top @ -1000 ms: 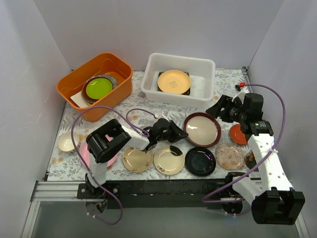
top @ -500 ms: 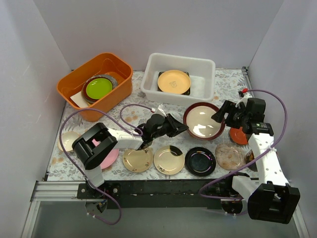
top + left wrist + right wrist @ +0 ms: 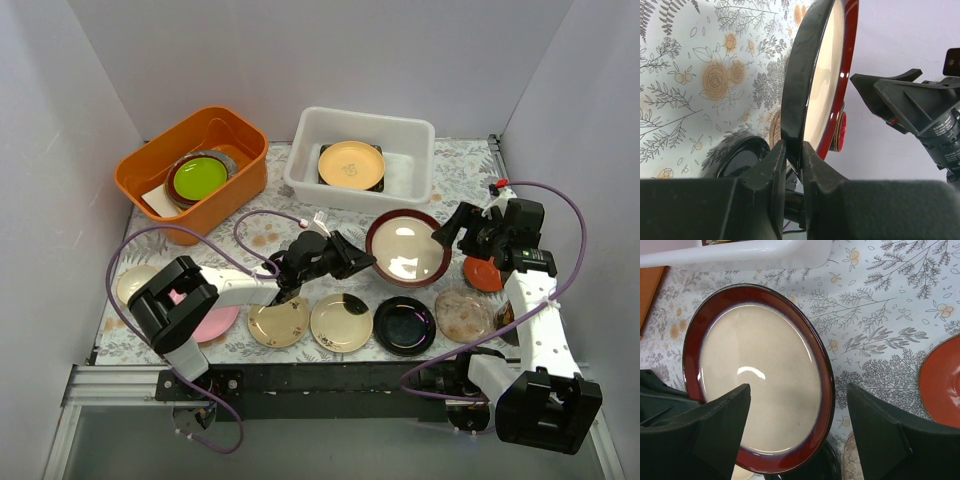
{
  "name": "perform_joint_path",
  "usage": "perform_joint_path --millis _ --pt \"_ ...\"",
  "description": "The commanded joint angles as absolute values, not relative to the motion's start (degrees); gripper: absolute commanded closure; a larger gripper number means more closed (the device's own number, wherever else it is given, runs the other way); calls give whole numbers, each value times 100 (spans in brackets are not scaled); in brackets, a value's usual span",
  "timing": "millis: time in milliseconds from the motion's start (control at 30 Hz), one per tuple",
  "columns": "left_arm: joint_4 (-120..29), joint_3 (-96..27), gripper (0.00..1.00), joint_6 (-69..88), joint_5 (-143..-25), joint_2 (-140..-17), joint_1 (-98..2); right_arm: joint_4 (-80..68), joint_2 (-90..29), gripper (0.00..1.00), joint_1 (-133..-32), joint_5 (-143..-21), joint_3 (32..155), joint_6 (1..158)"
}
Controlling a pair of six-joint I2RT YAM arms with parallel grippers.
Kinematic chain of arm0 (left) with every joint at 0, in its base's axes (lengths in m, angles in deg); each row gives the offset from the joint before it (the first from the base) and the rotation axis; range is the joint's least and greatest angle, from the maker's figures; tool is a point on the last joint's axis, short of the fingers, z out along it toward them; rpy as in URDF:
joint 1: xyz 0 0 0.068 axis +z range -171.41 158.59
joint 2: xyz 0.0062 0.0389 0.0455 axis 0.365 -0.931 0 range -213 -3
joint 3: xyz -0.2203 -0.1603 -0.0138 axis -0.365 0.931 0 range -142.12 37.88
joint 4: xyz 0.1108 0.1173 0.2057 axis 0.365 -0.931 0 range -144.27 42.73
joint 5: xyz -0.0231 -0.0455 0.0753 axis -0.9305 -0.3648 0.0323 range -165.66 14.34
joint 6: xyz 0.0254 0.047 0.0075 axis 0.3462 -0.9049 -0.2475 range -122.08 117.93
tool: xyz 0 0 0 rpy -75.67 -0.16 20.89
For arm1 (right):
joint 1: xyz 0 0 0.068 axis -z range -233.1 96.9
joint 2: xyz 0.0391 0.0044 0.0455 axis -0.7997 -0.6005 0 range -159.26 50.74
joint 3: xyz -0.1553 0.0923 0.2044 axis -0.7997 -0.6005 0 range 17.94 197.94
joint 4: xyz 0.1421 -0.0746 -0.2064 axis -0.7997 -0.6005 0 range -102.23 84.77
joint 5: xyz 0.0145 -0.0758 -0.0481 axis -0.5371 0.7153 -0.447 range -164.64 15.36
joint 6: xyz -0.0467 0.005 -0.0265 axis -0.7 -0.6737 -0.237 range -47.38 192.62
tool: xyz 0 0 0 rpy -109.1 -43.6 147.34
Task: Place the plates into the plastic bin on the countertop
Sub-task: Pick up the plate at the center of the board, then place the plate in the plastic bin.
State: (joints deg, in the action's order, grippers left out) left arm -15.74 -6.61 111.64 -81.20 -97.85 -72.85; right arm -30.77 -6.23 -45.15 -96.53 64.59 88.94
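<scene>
2 stacked plates (image 3: 351,163) lie in the plastic bin (image 3: 301,178), right of the tub (image 3: 137,176).

Counted at the top: one orange tub (image 3: 225,200), one plastic bin (image 3: 350,196). Outside them are seen one brown-rimmed plate (image 3: 405,250) and seven other plates (image 3: 340,322); inside the bin, two.

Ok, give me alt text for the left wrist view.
The left gripper pinches the rim of the brown-rimmed plate, seen edge-on above the fern-printed countertop. A glossy black plate lies below it, and the right gripper stands beyond the plate.
</scene>
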Motion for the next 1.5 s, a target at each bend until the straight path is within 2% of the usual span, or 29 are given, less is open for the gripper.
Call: perform_joint_path --millis 0,333,400,433,533,700,800,1067,1167,1333,1467 --pt "-631 -774 100 11781 -8181 -9064 -7335 -2783 -569 15 -4466 -10029 6417 8923" --pt "-842 -1011 100 11579 -8172 -9002 -7441 -2343 -490 24 -4448 -10706 6118 9011" --pt "-842 -1029 100 11579 -8173 -9002 -7441 -2342 -472 29 -4448 -10733 6092 9003" --pt "-833 -1029 100 11579 -8181 -9002 -7449 -2299 -472 36 -4448 -10751 6083 9020" --pt "-833 -1038 100 11605 -8207 -8958 -7441 -2264 -472 44 -4449 -10803 6030 9046" --pt "-921 -1125 100 11535 -8208 -8853 -7449 -2237 -569 46 -4440 -10874 5951 9046" --pt "-895 -1117 100 11482 -8181 -8791 -7441 -2228 -630 53 -4440 -10900 5934 9055" --pt "-860 -1090 100 11438 -8199 -8712 -7449 -2141 -718 54 -4448 -11040 5863 9047" --pt "-745 -1082 100 11429 -8242 -8694 -7441 -2105 -745 52 -4448 -11102 5846 9055" --pt "-842 -1073 100 11368 -8225 -8624 -7449 -2079 -797 42 -4448 -11181 5802 9038" --pt "-702 -950 100 11429 -8216 -8545 -7441 -2052 -824 42 -4440 -11199 5758 9055"
